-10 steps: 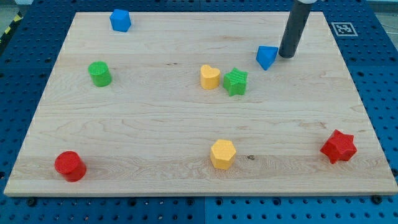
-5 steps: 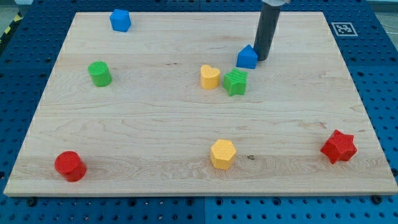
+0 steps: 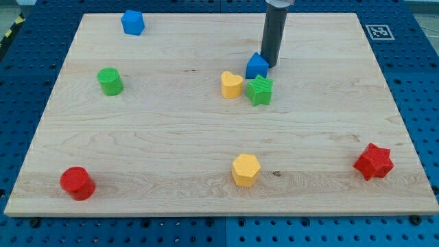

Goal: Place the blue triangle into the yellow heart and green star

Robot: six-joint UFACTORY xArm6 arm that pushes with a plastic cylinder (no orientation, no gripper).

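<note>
The blue triangle (image 3: 256,66) lies just above the green star (image 3: 260,90) and up-right of the yellow heart (image 3: 231,84), touching or nearly touching the star's top. The heart and star sit side by side near the board's middle, with a small gap between them. My tip (image 3: 270,64) is at the blue triangle's right edge, touching it. The dark rod rises from there to the view's top.
A blue block (image 3: 132,22) sits at the top left, a green cylinder (image 3: 110,81) at the left, a red cylinder (image 3: 77,182) at the bottom left, a yellow hexagon (image 3: 245,169) at the bottom middle, a red star (image 3: 373,162) at the bottom right.
My tip has moved left and pushed the blue triangle leftward and slightly down, from the right of the star to just above it. The other blocks have not moved.
</note>
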